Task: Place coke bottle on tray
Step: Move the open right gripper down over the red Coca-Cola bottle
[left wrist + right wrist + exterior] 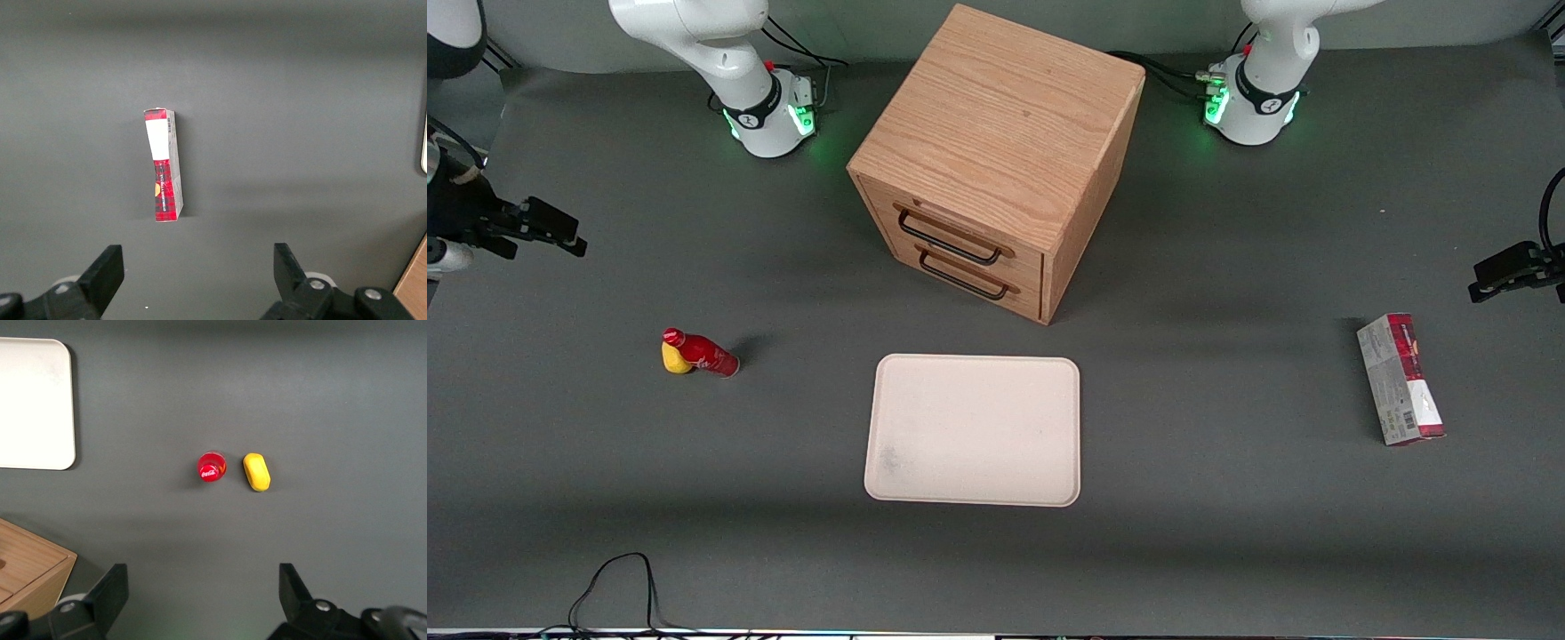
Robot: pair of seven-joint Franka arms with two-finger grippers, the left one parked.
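Coke bottle (212, 467): upright on the counter, just beside a yellow lump (257, 471), toward the working arm's end.
Hand (203, 597): fingers spread, empty, high above; bottle's long axis points up at it.
Tray (974, 430): mid-counter, well apart from bottle.

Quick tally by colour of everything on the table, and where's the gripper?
Red: 1, the coke bottle, upright
Yellow: 1, the yellow lump beside it
Cream: 1, the tray, nothing on it
Red-and-grey: 1, the carton
Wood: 1, the drawer cabinet
Total: 5
The gripper hangs open above the bottle, apart from it.
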